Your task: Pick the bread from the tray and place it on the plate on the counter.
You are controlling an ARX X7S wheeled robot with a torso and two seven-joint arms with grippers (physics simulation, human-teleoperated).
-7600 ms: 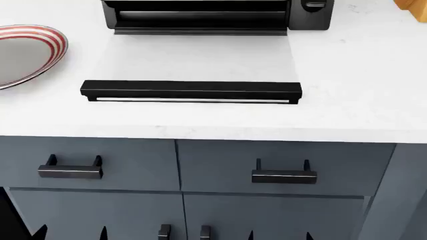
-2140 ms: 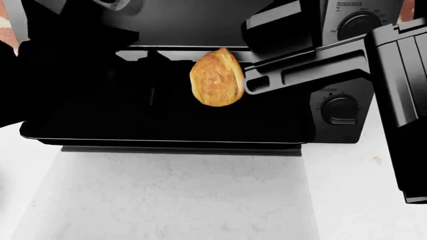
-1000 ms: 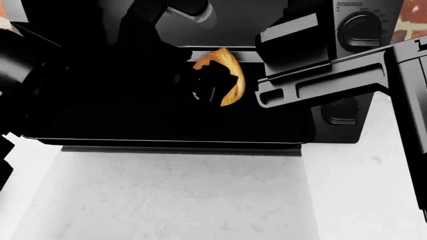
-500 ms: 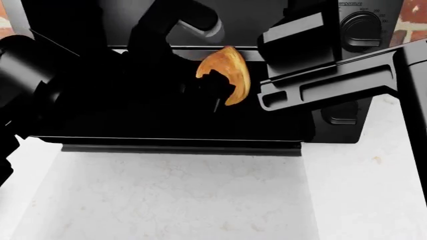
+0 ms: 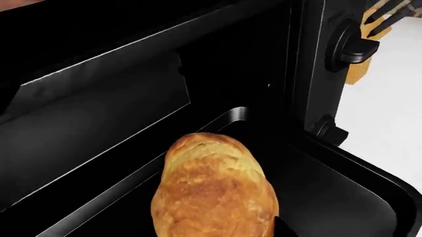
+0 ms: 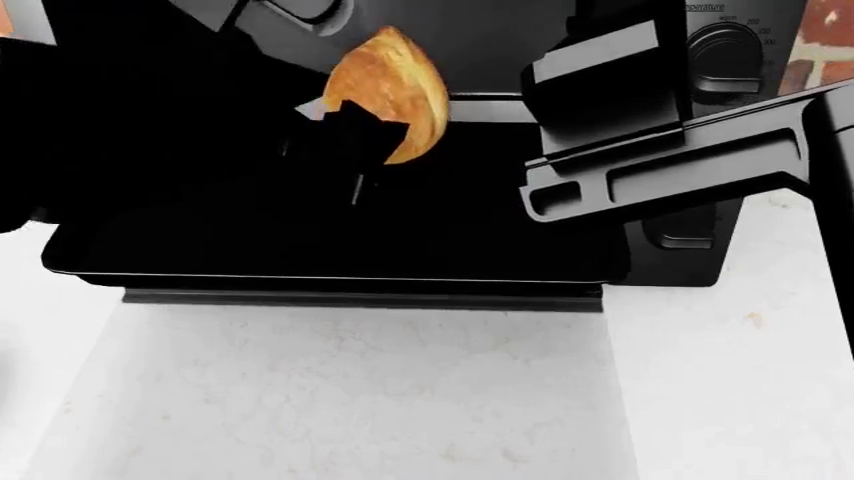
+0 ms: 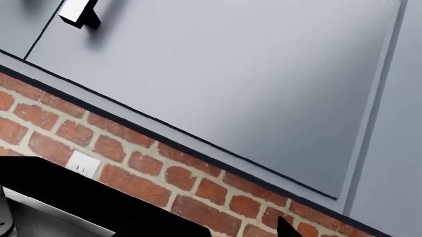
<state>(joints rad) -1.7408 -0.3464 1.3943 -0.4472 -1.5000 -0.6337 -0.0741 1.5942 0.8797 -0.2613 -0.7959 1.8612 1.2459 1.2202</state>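
Table (image 6: pixel 334 400), white and faintly speckled, fills the lower head view; no plate shows on it in any view, so the drop-off spot is out of sight. Toaster oven (image 6: pixel 721 120) stands at the back of the table, knobs on its right panel, door down in front. Tray (image 6: pixel 334 250), black with a low rim, sits drawn out of the oven mouth over the door.

Right arm (image 6: pixel 667 170) reaches across in front of the oven's control panel, a long black link lying level. Its wrist camera looks up at grey cabinets (image 7: pixel 231 74) and brick wall (image 7: pixel 132 177); whether that end effector is clenched or released cannot be told.

Left arm comes in from the left as a dark mass over the tray. Left end effector (image 6: pixel 358 140) grips the bread (image 6: pixel 387 95) from the left, fingers clenched on its lower half. In the wrist view the bread (image 5: pixel 214 192) fills the foreground with the tray floor behind it, seemingly clear of the metal.

Progress, as a judgement: pick looks done, roll lifted off the tray. Left to do: carry leftward out of the oven mouth, find the plate, lower, release. Roughly the first half finished.
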